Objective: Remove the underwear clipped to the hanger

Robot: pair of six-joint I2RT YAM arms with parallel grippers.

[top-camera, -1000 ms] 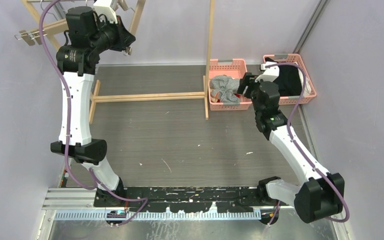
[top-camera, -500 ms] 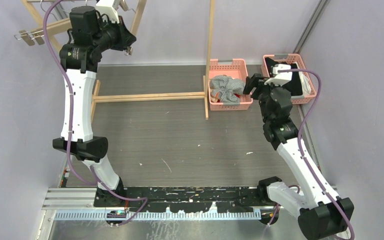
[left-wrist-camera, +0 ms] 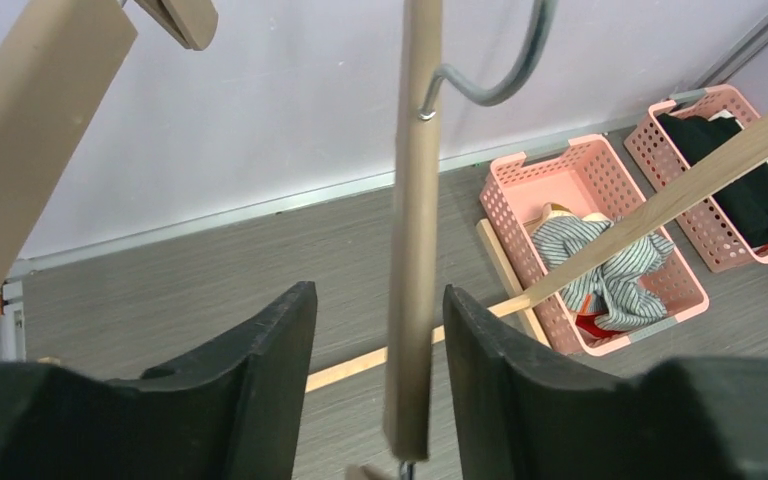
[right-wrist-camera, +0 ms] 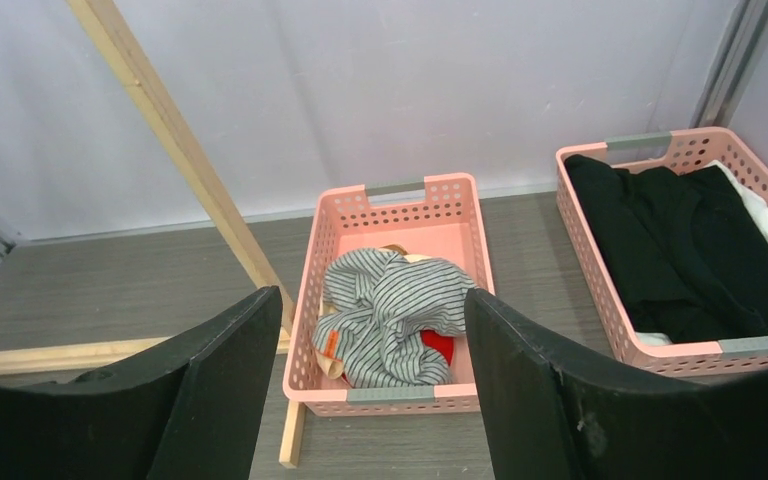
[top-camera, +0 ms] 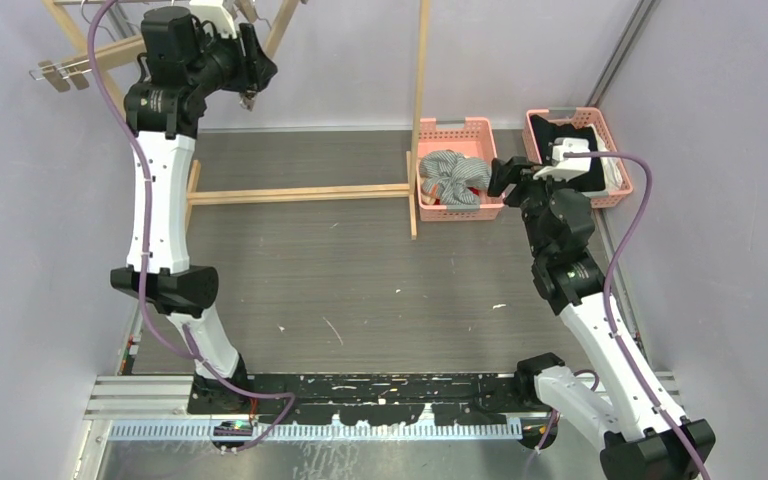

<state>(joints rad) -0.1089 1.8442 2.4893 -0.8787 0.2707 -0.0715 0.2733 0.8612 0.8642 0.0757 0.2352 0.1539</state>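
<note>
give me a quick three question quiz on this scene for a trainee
1. True or false: the striped briefs are clipped on the hanger.
2. What stands between the left gripper's fingers? A) hanger bar B) red cloth C) nothing
3. Fill in: seen from above, the black clothing lies in the ___ pink basket.
Key: 1 false, they lie in the other basket; 2 A; 3 right.

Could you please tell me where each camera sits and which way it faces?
Top external: above and behind, looking down on the table; both arms show.
Left wrist: up high, looking down past the hanger between the left gripper's fingers.
Right wrist: far right, facing the striped boxer briefs in a pink basket, between the right gripper's fingers.
Shared: all three show that basket.
</note>
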